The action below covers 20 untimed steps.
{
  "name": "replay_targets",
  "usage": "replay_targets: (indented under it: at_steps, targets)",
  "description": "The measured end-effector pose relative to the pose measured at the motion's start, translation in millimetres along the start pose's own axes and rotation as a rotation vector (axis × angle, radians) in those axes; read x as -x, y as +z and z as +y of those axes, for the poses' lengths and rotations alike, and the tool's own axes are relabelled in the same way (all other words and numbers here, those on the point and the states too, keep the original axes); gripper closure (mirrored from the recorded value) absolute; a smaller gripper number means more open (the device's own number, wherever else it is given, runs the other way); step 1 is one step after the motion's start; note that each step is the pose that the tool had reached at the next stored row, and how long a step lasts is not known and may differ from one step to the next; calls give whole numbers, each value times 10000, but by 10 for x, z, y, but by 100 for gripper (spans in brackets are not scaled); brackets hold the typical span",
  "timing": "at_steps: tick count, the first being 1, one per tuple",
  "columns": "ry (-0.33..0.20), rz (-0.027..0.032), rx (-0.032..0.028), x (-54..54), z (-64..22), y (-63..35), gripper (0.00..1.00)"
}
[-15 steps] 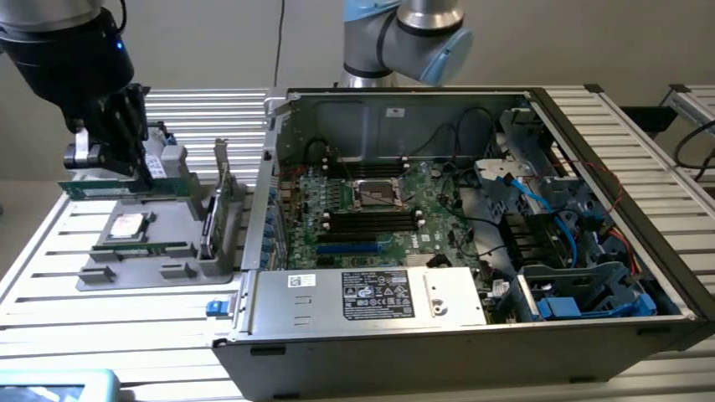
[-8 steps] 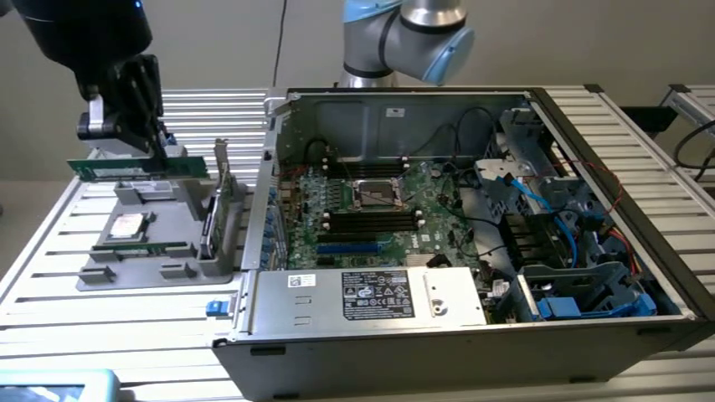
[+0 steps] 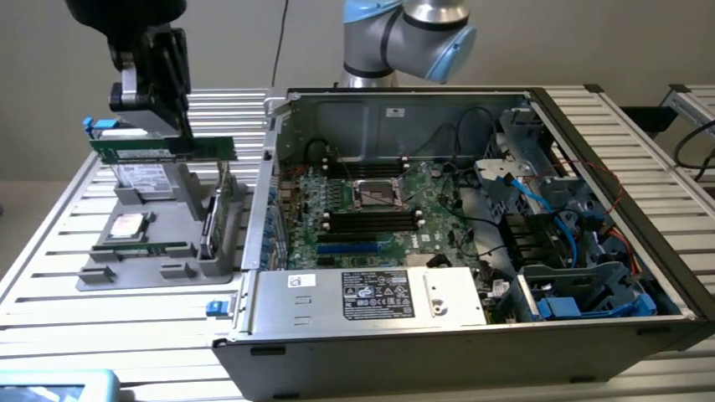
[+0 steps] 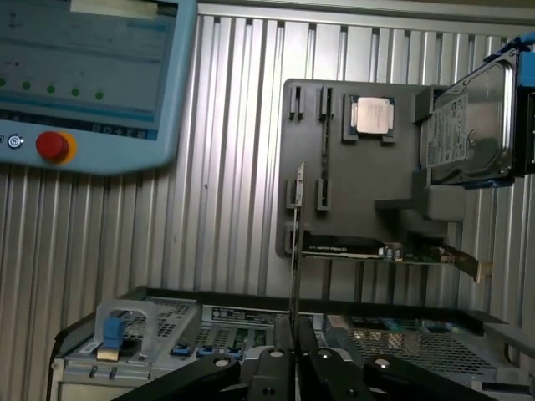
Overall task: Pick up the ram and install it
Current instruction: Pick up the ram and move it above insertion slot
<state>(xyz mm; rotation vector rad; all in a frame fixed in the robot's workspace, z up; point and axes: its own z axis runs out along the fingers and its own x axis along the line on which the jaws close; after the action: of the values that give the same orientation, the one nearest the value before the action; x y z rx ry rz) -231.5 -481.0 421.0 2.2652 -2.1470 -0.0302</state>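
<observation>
Exterior view: you see the jaws clamped on the ram, held level between them. Directly beneath the jaws sits the grey parts tray; beside them, the open computer case.

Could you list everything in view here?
computer case: one, grey metal, open, on the slatted table
holder tray: one, grey, exterior view's left of the case
hard drive: one, silver, standing in the tray
processor chip: one, silver, on the tray
expansion card: one, green, on the tray
control tablet: one, pale blue, on the table
ram: two, green, one held above the tray, one standing in the tray
hand: one, black, shut on the ram
arm: one, silver and blue, behind the case
</observation>
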Motion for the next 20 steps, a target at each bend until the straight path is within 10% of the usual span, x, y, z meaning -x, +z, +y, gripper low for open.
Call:
replay_targets:
  at_steps: [20]
  targets:
    - [-2, 1, 2, -50, -908, -7, 87]
